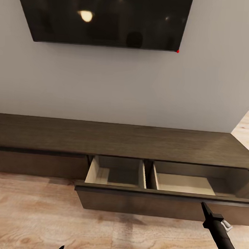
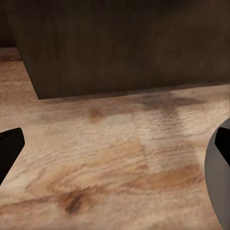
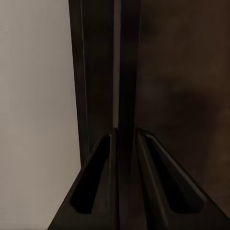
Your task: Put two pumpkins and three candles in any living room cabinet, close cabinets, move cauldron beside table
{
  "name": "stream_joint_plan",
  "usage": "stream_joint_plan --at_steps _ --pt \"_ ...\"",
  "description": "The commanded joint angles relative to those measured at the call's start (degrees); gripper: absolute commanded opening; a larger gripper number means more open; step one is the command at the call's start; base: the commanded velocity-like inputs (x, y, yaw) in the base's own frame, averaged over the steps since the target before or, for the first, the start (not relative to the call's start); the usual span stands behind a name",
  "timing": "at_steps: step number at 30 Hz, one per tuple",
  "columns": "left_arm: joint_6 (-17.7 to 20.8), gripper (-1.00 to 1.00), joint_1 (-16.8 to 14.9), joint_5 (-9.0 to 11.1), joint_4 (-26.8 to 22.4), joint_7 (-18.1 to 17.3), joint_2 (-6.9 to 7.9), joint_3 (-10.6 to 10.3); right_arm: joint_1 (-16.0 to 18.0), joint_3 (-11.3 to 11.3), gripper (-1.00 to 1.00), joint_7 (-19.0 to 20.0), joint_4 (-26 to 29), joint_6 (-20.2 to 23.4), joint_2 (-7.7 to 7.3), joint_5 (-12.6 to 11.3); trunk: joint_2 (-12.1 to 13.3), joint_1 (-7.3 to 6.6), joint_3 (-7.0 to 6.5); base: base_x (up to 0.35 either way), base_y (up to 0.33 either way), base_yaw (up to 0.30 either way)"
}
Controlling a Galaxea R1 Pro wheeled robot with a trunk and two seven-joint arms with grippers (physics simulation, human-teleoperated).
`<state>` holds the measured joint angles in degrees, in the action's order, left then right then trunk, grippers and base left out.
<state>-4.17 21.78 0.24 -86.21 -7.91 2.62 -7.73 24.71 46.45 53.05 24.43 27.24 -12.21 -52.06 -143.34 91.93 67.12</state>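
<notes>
The long dark-brown cabinet (image 1: 119,139) stands against the wall, with one wide drawer (image 1: 133,204) pulled out. Its two pale-floored compartments (image 1: 115,174) look empty. My right gripper (image 1: 204,207) points up at the drawer's front panel near its right end. In the right wrist view its fingers (image 3: 93,182) stand close together astride the panel's thin dark rim (image 3: 128,96). My left gripper (image 2: 115,163) hangs low over the wooden floor in front of the cabinet's base (image 2: 120,48), fingers wide apart, holding nothing. The pumpkins, candles, cauldron and table are out of view.
A large black TV (image 1: 106,15) hangs on the grey wall above the cabinet. Light wooden floor (image 1: 32,214) stretches in front of the drawer. At the far right the wall ends and more floor (image 1: 248,129) continues beyond it.
</notes>
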Motion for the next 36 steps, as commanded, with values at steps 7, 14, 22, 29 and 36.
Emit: stream_joint_plan --at_steps 7,14,22,29,36 --pt "-0.1 1.00 0.0 0.0 0.0 -0.1 0.02 0.0 0.1 0.5 -1.00 2.2 0.1 1.2 -0.01 -1.3 0.0 -0.03 0.03 -0.044 0.000 0.000" --pt "-0.1 1.00 0.0 0.0 0.3 -0.1 0.02 0.1 0.1 0.5 -1.00 2.2 0.1 1.2 -0.01 -1.3 0.0 -0.03 0.03 -0.059 0.000 0.000" --pt "-0.2 1.00 0.0 0.0 0.3 -0.1 0.02 0.1 0.1 0.5 -1.00 2.2 0.1 1.2 -0.01 -1.3 0.0 -0.03 0.03 -0.052 0.000 0.000" --pt "-0.2 1.00 0.0 0.0 0.4 -0.1 0.02 0.1 0.1 0.5 -1.00 2.2 0.1 1.2 -0.01 -1.3 0.0 -0.03 0.03 -0.047 0.000 0.000" --pt "-0.2 1.00 0.0 0.0 0.4 -0.1 0.02 0.1 0.1 0.5 -1.00 2.2 0.1 1.2 -0.01 -1.3 0.0 -0.03 0.03 -0.045 0.000 0.000"
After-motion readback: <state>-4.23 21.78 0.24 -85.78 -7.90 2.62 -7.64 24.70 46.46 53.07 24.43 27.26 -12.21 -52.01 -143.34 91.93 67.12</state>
